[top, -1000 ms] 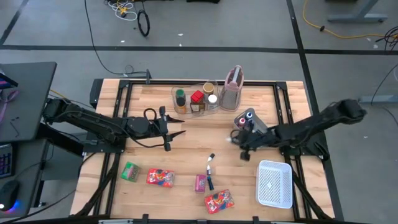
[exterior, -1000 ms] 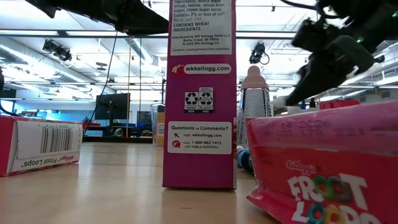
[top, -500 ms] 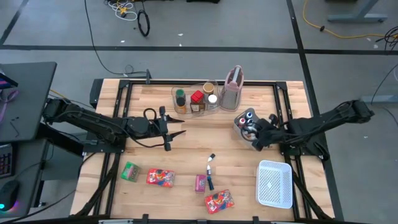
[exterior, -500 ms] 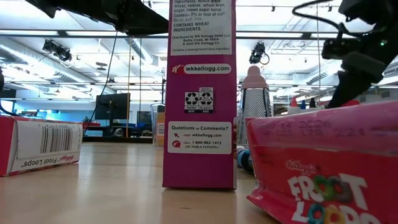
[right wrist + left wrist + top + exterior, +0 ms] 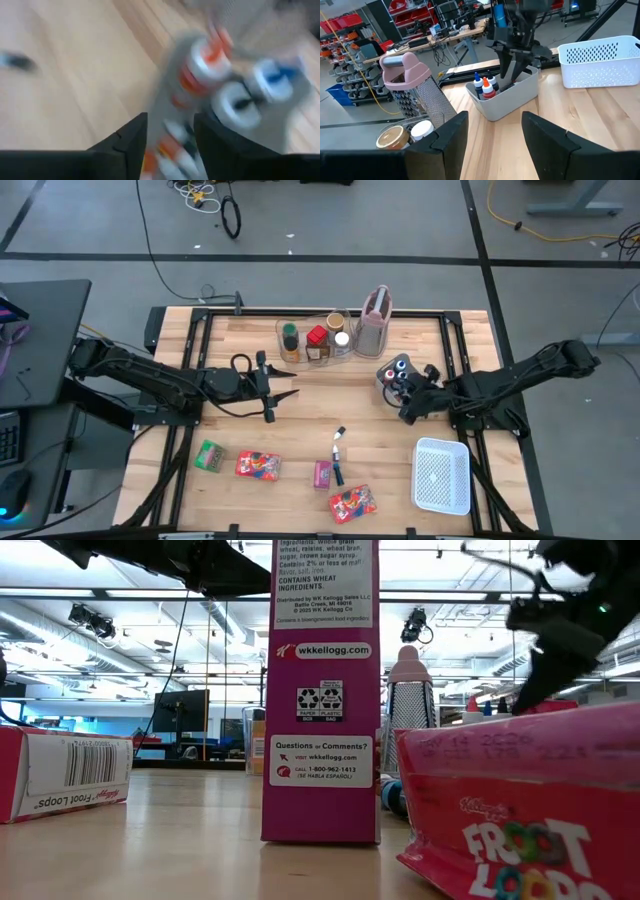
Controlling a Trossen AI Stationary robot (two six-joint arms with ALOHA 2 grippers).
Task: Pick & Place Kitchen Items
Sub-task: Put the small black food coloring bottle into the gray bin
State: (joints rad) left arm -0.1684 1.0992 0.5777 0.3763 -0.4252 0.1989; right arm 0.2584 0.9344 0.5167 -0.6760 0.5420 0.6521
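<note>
Hovering right gripper over the grey bin of tiny capped bottles, fingers apart, gripping nothing visible. Probably light, hard, slick plastic, so best pinched at the cap. Left gripper parked mid-table, fingers open, empty. Smooth wooden tabletop; busy workshop behind.

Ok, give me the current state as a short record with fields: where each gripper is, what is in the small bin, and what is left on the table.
right gripper: over the small grey bin, fingers apart
bin contents: small bottles with blue, red and dark caps
left gripper: open, holding nothing, left of table centre
front of table: green packet, two red packets, pink packet
back of table: spice jars in a clear container, beside a grater
white mesh basket: front right
</note>
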